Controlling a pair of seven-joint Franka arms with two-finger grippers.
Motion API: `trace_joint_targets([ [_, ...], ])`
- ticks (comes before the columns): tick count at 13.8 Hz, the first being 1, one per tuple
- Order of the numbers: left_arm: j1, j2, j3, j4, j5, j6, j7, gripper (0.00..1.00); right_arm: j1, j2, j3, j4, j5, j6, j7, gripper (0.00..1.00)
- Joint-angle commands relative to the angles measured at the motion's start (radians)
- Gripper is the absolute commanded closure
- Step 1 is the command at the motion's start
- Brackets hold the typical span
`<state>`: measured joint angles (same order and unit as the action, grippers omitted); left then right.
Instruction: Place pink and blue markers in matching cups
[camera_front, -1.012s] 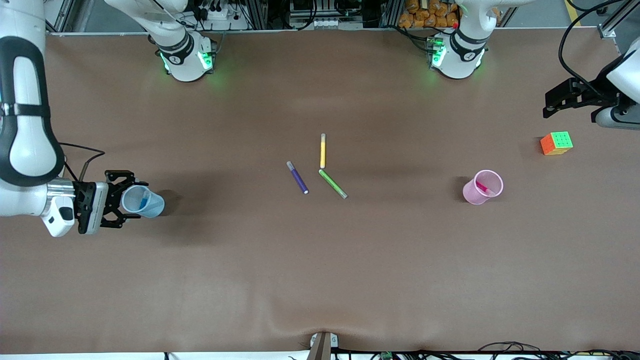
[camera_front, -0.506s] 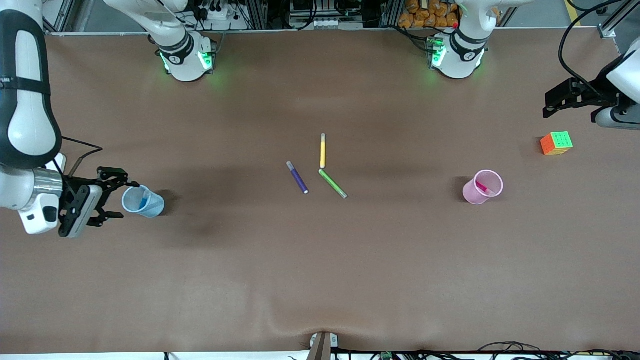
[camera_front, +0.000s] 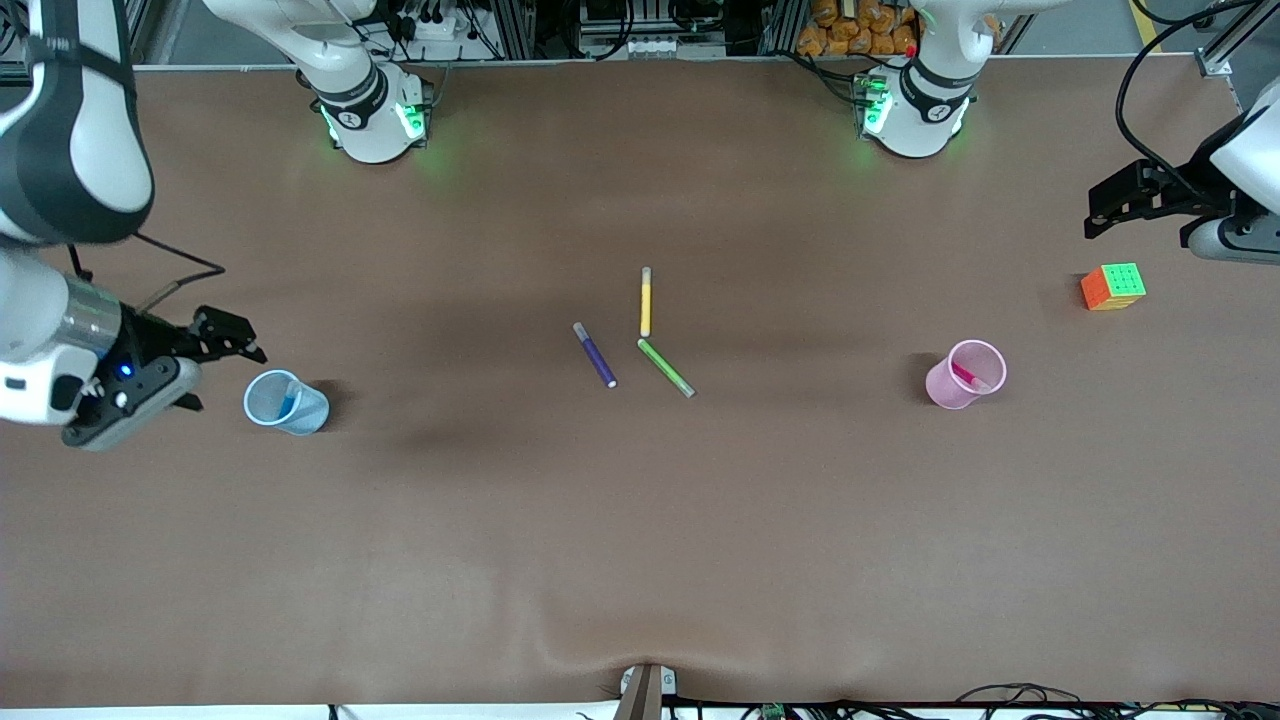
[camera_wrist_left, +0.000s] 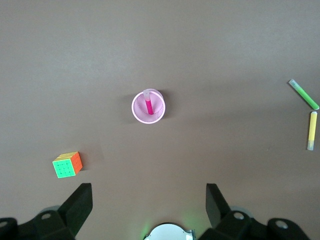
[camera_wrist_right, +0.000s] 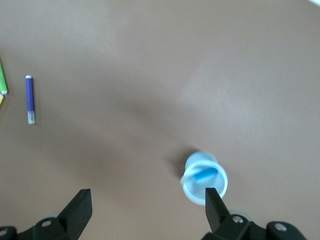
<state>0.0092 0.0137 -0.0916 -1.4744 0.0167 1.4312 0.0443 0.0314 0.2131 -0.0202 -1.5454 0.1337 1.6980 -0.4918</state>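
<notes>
Blue marker (camera_front: 288, 400) in blue cup (camera_front: 285, 403), pink marker (camera_front: 966, 376) in pink cup (camera_front: 964, 374). Right gripper (camera_front: 215, 362) spread beside blue cup; left gripper (camera_front: 1120, 207) spread, waiting near cube (camera_front: 1112, 286). Best withdrawn upward, without nudging either cup.

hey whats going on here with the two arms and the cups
Sorting looks done: the bright blue marker stands in the light blue mesh cup, the magenta-pink marker in the pale pink mesh cup. The right hand hangs open beside the blue cup; the left hand waits open above the multicoloured puzzle cube.
</notes>
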Motion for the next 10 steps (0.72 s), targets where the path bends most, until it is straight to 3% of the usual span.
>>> trace_joint_targets([
  [1, 0.0, 0.003, 0.003, 0.006, -0.017, 0.006, 0.003, 0.0, -0.005, -0.073, -0.004, -0.029, -0.04, -0.067, 0.232, 0.0],
  [4, 0.002, 0.003, 0.003, 0.006, -0.017, 0.006, 0.006, 0.0, -0.008, -0.119, -0.007, -0.021, -0.088, -0.155, 0.442, 0.0],
  [10, 0.002, 0.003, 0.003, 0.005, -0.018, 0.006, 0.006, 0.0, -0.034, -0.219, -0.012, -0.021, -0.1, -0.247, 0.45, 0.0],
])
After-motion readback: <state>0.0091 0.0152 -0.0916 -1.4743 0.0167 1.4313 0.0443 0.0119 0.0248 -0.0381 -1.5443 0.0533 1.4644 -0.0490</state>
